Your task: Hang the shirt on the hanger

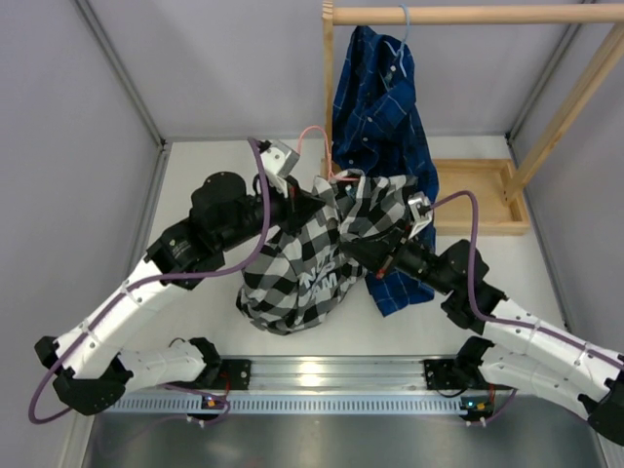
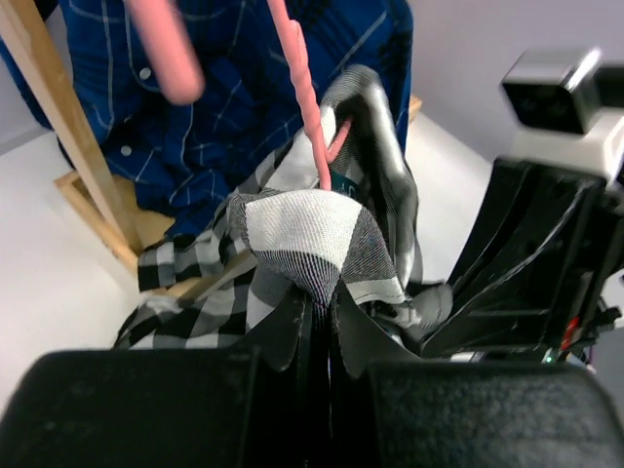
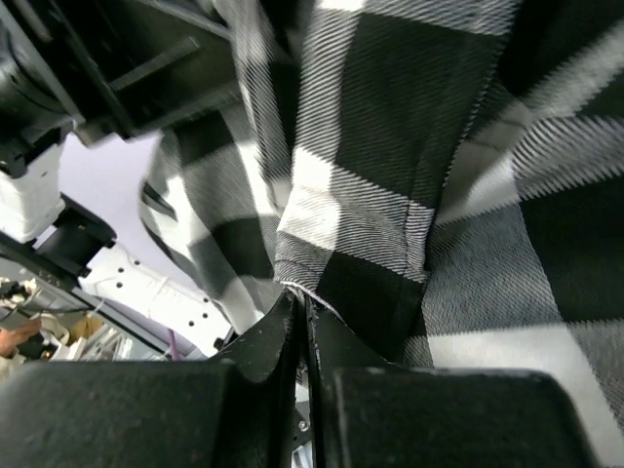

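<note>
The left claw (image 2: 327, 314) has its two fingers pinched tight on a fold of the shirt (image 2: 302, 229), a white-and-grey check square bunching up right at the tips. Just above that pinch, the thin pink wire of the hanger (image 2: 304, 97) comes down and disappears into the gathered cloth near the collar. A thicker pink blur sits close to the lens at the top of the left wrist view.

The right claw (image 3: 302, 304) is likewise clamped shut, with an edge of the same checked fabric caught between its fingers and the rest filling the right wrist view. The black body of the left arm shows past the cloth in that view's upper left corner.

From above, the two claws face each other with the shirt bundled between them, held up at the middle of the tabletop (image 1: 190, 171). Its lower part hangs toward the near edge, white lettering showing. I cannot tell whether it touches the surface.

Directly behind the shirt, a blue plaid shirt (image 1: 380, 107) hangs on a light blue hanger (image 1: 405, 39) from the rail of a wooden rack (image 1: 468, 14), its hem dropping beside the right claw.
</note>
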{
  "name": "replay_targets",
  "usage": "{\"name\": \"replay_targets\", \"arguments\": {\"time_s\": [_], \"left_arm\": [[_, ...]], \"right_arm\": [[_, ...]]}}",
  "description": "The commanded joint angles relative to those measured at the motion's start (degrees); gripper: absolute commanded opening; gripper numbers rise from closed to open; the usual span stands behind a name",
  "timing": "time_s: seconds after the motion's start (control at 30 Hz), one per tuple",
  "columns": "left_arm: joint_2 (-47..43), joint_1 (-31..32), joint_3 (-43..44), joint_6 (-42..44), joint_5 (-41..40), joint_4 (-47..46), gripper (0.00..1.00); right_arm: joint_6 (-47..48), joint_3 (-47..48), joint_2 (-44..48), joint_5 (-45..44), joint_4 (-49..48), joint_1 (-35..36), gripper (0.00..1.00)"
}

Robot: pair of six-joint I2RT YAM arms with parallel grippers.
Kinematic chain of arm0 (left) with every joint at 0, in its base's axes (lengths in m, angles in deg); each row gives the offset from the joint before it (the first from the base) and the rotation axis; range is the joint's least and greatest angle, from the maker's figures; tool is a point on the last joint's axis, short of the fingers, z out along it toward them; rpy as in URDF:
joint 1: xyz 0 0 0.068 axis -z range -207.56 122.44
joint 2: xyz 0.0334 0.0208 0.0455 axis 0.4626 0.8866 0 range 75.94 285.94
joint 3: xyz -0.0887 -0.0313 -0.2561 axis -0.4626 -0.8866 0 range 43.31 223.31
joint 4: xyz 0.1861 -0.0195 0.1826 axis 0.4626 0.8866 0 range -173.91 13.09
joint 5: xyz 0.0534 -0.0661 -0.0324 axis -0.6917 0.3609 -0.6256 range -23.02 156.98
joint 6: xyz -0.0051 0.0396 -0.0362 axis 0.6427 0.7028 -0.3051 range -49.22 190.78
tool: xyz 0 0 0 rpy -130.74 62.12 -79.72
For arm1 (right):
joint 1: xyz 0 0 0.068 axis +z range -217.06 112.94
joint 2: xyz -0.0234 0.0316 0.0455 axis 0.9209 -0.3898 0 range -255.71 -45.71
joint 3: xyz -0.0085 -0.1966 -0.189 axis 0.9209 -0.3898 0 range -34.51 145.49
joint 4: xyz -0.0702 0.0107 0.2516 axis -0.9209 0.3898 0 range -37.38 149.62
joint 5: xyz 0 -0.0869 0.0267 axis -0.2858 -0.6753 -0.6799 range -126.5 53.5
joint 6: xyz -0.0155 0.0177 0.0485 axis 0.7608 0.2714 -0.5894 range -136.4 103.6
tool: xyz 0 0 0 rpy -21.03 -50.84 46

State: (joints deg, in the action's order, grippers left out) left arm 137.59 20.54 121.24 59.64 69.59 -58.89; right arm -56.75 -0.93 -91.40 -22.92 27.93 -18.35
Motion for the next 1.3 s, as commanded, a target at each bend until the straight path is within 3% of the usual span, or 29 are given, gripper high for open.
{"name": "replay_targets", "arguments": {"time_s": [0.0, 0.17, 0.3, 0.43, 0.47, 0.57, 0.6, 0.73, 0.8, 0.83, 0.93, 1.03, 1.27], "left_arm": [[-0.2, -1.9, 4.4, -3.1, 2.5, -15.3, 0.0], [-2.5, -2.8, 2.0, 0.6, 5.5, -15.4, 0.0], [-4.7, -3.1, 1.8, 4.9, 6.5, -10.1, 0.0], [-7.8, -3.2, -0.1, 9.2, 13.0, -5.5, 0.0], [-8.8, -3.2, -2.5, 10.2, 17.4, -5.3, 0.0], [-12.4, -3.1, -6.4, 10.7, 24.8, -5.3, 0.0], [-13.3, -3.2, -8.6, 10.7, 28.3, -5.4, 0.0], [-13.2, -3.2, -12.4, 9.5, 29.5, -7.0, 0.0], [-12.3, -3.1, -13.1, 9.1, 33.7, -7.9, 0.0], [-10.6, -3.2, -13.0, 9.0, 40.1, -8.1, 0.0], [-7.6, -3.1, -11.8, 8.6, 49.5, -8.2, 0.0], [-4.3, -3.1, -11.2, 8.1, 51.4, -8.2, 0.0], [-0.2, -1.8, -11.9, 8.4, 58.5, -9.6, 0.0]], "right_arm": [[-3.2, -2.4, -1.3, 0.8, -9.7, 1.7, 0.0], [-1.8, -4.4, 2.6, -0.9, -6.5, 1.7, 0.01], [3.7, -3.6, 9.0, -4.4, 8.2, 1.7, 0.42], [11.9, -1.9, 19.2, -5.8, 27.3, 1.7, 0.47], [13.4, -1.1, 23.5, -6.1, 35.9, 1.8, 0.47], [18.3, 3.8, 29.8, -7.0, 49.2, 1.7, 0.49], [20.4, 7.2, 30.4, -6.0, 51.4, 1.7, 0.5], [26.6, 17.7, 28.3, -1.2, 60.3, 1.7, 0.55], [28.8, 22.5, 26.7, -3.8, 61.9, 1.7, 0.58], [29.8, 23.8, 25.8, -3.7, 61.8, 1.7, 0.59], [33.3, 28.7, 19.7, 2.1, 60.9, 1.7, 0.59], [35.6, 32.6, 12.7, 10.0, 59.2, 1.7, 0.59], [35.5, 33.7, 2.5, 16.2, 49.8, 1.7, 0.53]]}}
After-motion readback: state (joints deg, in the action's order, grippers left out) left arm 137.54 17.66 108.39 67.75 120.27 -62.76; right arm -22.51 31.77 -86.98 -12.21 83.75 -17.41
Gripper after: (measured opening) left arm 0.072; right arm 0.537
